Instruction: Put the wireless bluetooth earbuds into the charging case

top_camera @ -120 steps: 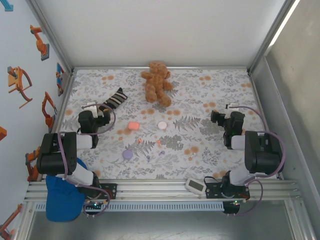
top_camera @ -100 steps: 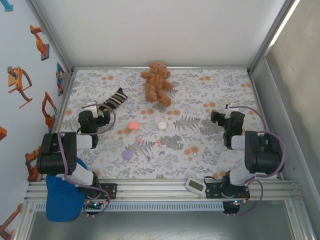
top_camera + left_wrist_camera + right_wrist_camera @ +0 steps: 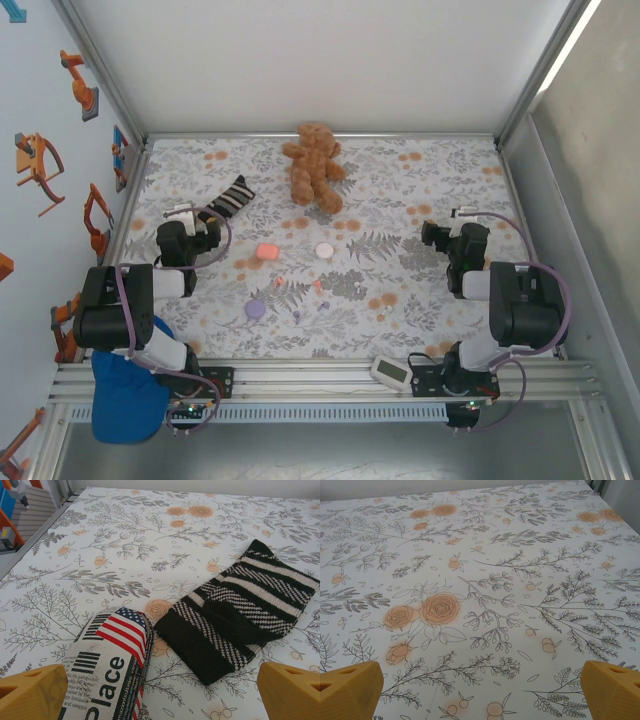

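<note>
Specks of salmon-pink and lilac, the earbuds [image 3: 318, 287] lie loose on the floral mat [image 3: 420, 190] near its middle, between the two arms and well apart from both. Three small rounded cases sit around them: a salmon-pink case [image 3: 266, 251] and a white case [image 3: 324, 250] just beyond, and a lilac case [image 3: 256, 309] nearer and to the left. Whether the cases' lids are up cannot be told.

The left gripper [image 3: 160, 697] has its yellow fingers [image 3: 31, 692] spread wide with nothing between them. Just ahead of it lie a printed pouch with a flag pattern and a black-and-white striped sock [image 3: 240, 610], the two touching.

The right gripper [image 3: 480, 690] is likewise spread wide and holds nothing, over bare mat on the right.

A brown teddy bear [image 3: 315, 165] lies at the far middle.
</note>
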Action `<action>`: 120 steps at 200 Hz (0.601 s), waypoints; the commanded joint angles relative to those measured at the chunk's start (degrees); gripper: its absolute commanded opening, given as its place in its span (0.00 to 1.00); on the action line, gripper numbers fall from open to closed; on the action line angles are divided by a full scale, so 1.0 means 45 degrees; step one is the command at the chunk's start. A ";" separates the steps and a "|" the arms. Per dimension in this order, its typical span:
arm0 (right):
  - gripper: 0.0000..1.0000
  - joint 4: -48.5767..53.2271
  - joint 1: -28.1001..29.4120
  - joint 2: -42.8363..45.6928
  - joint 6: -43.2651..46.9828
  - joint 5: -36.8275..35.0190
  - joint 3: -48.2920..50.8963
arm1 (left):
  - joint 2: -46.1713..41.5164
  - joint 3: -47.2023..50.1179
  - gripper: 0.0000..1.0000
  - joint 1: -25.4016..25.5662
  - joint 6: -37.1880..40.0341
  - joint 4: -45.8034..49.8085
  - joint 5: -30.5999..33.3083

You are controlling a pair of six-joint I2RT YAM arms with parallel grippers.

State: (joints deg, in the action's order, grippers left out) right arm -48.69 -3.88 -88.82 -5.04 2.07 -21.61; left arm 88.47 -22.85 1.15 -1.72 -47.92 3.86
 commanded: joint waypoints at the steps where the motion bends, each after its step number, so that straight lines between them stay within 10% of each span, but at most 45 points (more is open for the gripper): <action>1: 1.00 -0.0118 0.0079 0.0093 0.0141 -0.0240 -0.0226 | -0.0032 -0.0194 0.96 0.0072 -0.0077 0.0122 -0.0015; 120: 0.99 0.0446 0.0063 0.0638 0.0198 -0.0010 -0.0313 | -0.0756 -0.0265 0.96 0.0089 0.0075 0.0772 -0.0296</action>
State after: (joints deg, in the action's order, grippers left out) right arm -48.53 -3.88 -88.73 -5.02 2.11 -21.61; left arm 88.27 -22.85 1.15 -1.72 -47.57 3.60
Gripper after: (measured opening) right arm 0.994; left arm 0.963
